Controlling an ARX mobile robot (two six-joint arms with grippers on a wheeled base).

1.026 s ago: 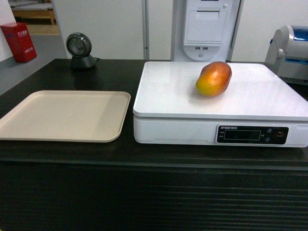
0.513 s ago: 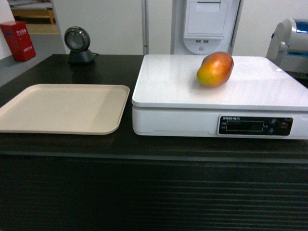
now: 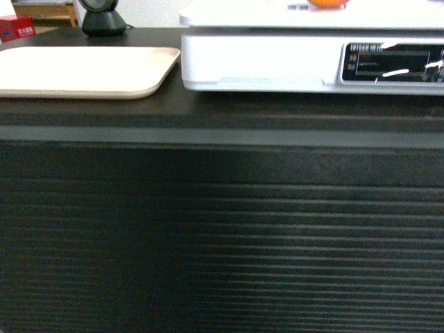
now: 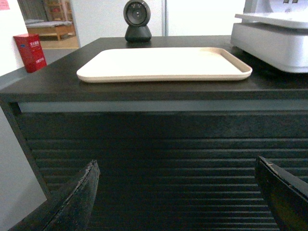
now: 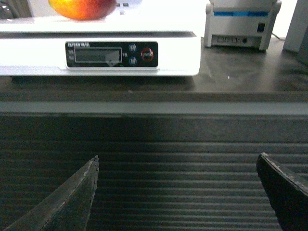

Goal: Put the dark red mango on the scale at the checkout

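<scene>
Atop scale (image 5: 96, 36) sits dark red mango (image 5: 82, 7); both fingers' pairs wide (empty), well below.

beige tray (image 4: 163, 63), black scanner (image 4: 137, 20), receipt printer (image 5: 240, 24)

1. The scale (image 5: 96, 43) is showing a black display strip (image 5: 111, 54) with a line of small white print along its top edge, but the print is too small to read in the right wrist view.
2. In the head view that same strip (image 3: 392, 64) is catching glare, and its print is blurring into illegibility.
3. A red box (image 4: 32, 52) at the far left is carrying white characters on its face; they are not resolving into anything readable.
4. No digits are showing on the scale's screen.
</scene>
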